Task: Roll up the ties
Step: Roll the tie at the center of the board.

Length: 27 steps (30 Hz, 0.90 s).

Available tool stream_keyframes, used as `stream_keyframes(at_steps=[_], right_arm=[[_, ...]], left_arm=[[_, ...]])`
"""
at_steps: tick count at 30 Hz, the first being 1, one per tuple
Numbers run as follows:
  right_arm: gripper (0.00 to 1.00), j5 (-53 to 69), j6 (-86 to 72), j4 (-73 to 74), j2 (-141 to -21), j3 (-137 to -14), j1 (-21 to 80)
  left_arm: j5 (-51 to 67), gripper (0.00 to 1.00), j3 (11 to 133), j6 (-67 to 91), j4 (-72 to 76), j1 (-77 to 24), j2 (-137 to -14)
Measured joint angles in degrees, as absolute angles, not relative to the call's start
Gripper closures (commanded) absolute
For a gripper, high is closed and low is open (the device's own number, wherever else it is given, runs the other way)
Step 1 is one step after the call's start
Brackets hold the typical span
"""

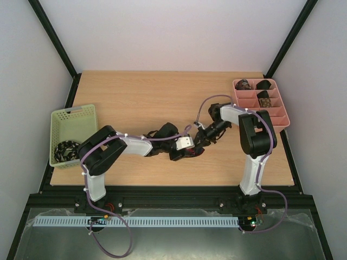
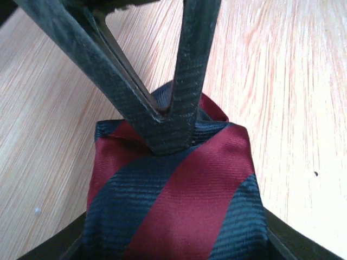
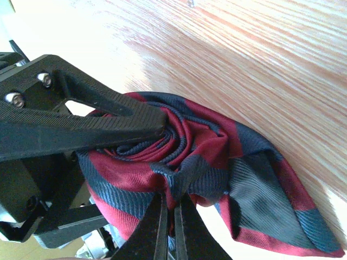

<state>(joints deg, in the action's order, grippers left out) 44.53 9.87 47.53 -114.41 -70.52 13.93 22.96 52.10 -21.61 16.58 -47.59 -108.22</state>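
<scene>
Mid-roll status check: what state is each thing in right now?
Red-and-navy tie: coiled on the table, wide end loose.
Left end effector: jaws either side of the coil; grip unclear.
Right end effector: shut on a fold of the coil.
Pink tray: holds three coiled ties.
Green basket: holds the black-and-white tie, bunched, not rolled.

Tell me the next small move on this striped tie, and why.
Probably open the right gripper and back it off the tie. The tie looks mostly coiled, the right gripper is shut on its outer fold, and the left jaws stand apart around it. So the left seems to hold the roll, and the right only a fold.
</scene>
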Motion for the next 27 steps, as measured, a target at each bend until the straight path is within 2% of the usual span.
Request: stream_keyframes(at_steps=[3, 4, 5, 8, 17, 27], right_arm=[[0.97, 44.12, 10.11, 47.24, -114.3, -69.91, 13.5], [0.91, 43.97, 10.11, 47.18, -114.24, -69.82, 13.45], [0.81, 43.72, 10.11, 47.16, -114.17, -69.8, 13.45], [0.65, 41.65, 10.39, 47.33, -113.89, -69.87, 12.97], [0.38, 38.89, 12.88, 52.03, -113.89, -69.91, 5.98], [0.37, 42.76, 9.93, 52.29, -115.31, -67.55, 5.37]], left_arm=[[23.99, 0.64, 52.58, -20.27, 17.54, -47.59, -108.84], [24.27, 0.68, 52.82, -19.88, 17.69, -47.59, -109.19], [24.64, 0.7, 53.06, -19.62, 17.76, -47.59, -109.49], [24.86, 0.78, 53.28, -19.92, 17.69, -47.7, -109.69], [20.45, 0.82, 51.7, -23.18, 20.53, -49.71, -109.58], [18.33, 0.82, 51.33, -23.99, 21.5, -50.54, -109.49]])
